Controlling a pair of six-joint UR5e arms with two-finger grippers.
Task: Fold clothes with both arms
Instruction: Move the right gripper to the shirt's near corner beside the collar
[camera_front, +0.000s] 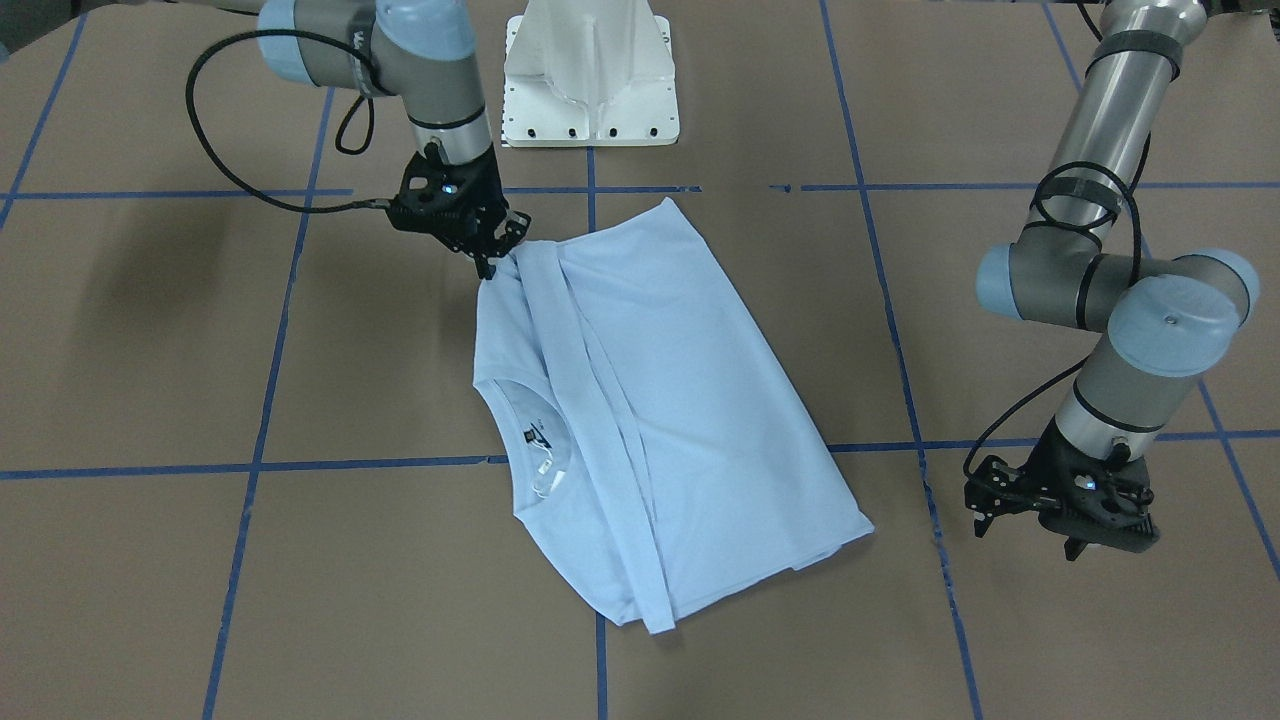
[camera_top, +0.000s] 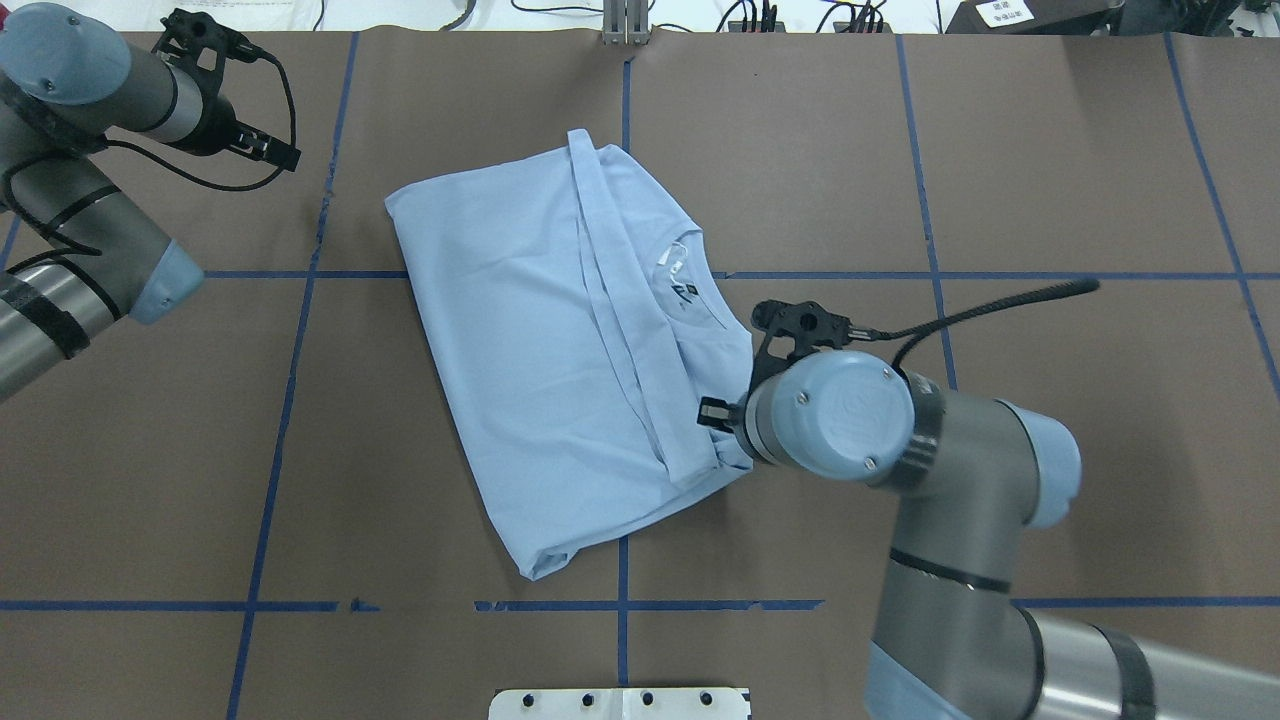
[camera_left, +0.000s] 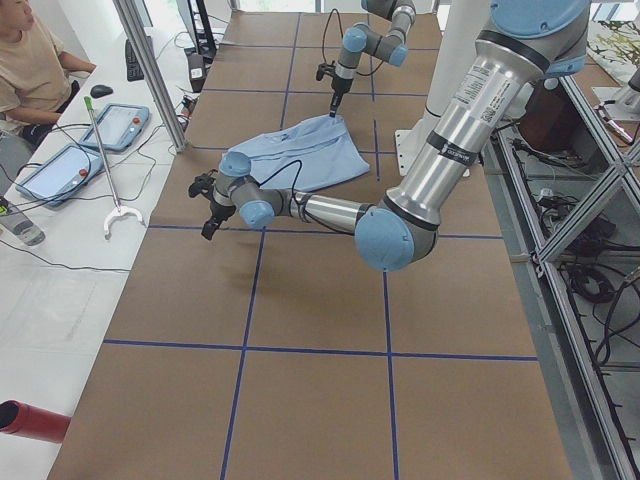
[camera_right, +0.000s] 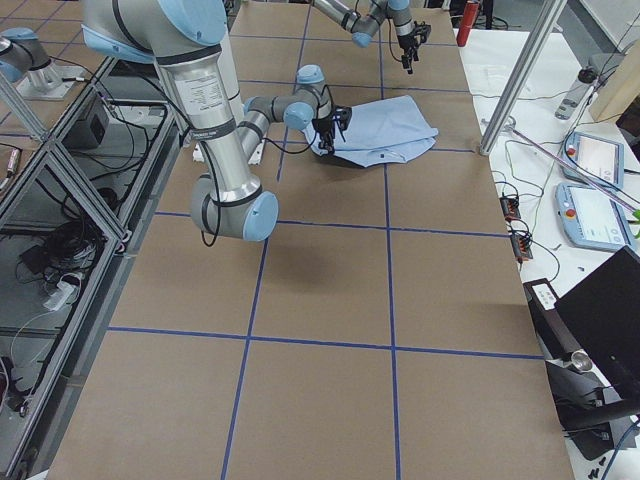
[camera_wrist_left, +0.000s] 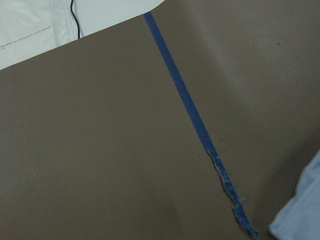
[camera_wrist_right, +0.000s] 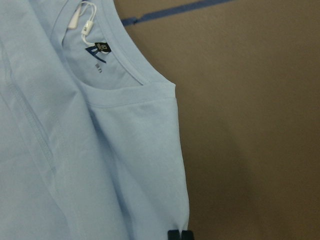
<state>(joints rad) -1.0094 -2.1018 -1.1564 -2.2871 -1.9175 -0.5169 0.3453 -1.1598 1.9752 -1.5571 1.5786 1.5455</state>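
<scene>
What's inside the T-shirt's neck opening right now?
Inside the T-shirt neck opening sit a dark printed label and a white tag on a string. A folded-over panel covers the opening's far side, so anything beneath it is hidden.

There is one light blue T-shirt (camera_front: 660, 400) on one brown surface (camera_front: 150, 560), touching the right tool (camera_front: 500, 255) and well apart from the left tool (camera_front: 1030, 528). Two tools sit on two arms: the right arm (camera_front: 430, 70) and the left arm (camera_front: 1100, 130). One white pedestal base (camera_front: 590, 70) stands near the right tool, and one person (camera_left: 35, 70) sits far from both tools.
</scene>
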